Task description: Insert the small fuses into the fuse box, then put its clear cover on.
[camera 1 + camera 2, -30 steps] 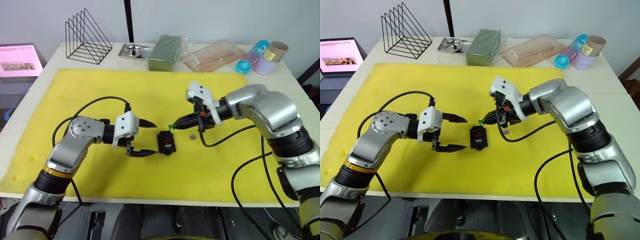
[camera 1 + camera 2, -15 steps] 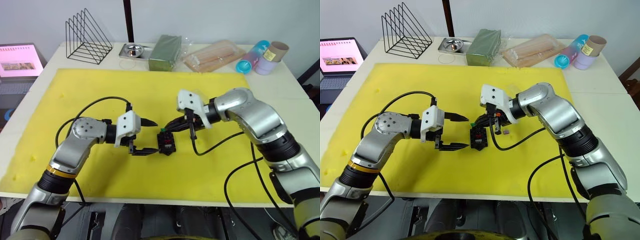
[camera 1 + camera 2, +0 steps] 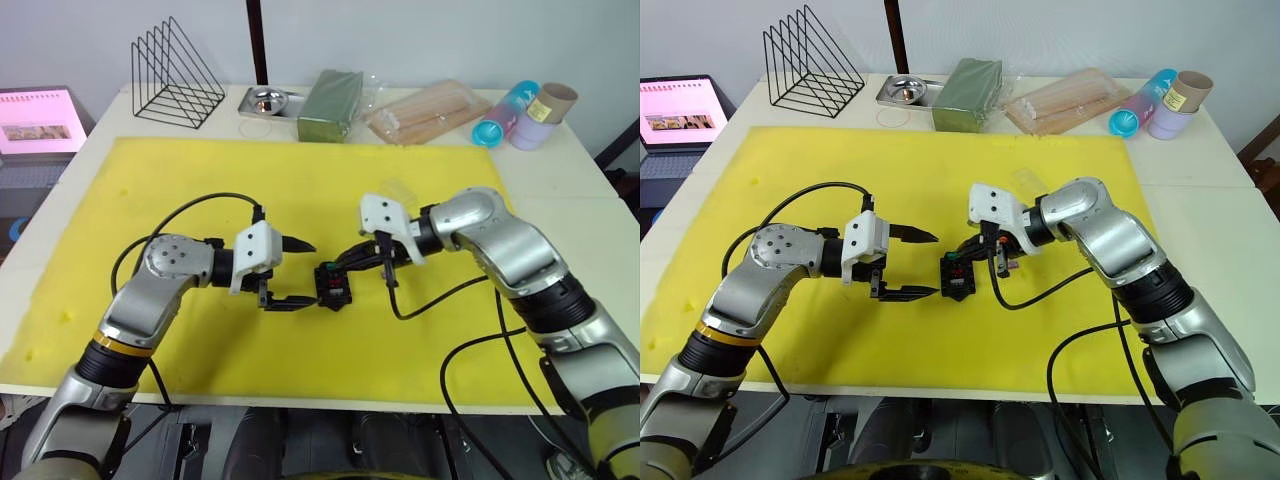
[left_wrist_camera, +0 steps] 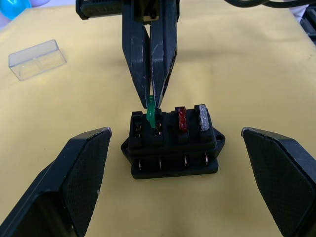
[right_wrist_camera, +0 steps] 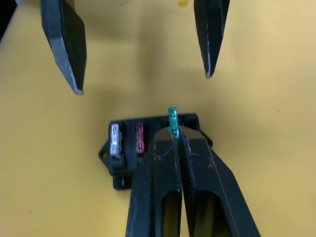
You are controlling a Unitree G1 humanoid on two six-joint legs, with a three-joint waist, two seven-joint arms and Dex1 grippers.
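Green fuse is pinched between the tips of my right gripper, its lower end at a slot of the black fuse box, which sits mid-mat on the yellow foam with the red fuse and grey fuse already seated. My left gripper hovers just left of the box, fingers spread wide and holding nothing. I see the clear cover lying apart on the foam, beyond the box.

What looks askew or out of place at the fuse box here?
The green fuse, pinched in the right gripper, leans tilted over its slot in the fuse box rather than upright like the seated red fuse and grey fuse. The clear cover lies apart on the mat.
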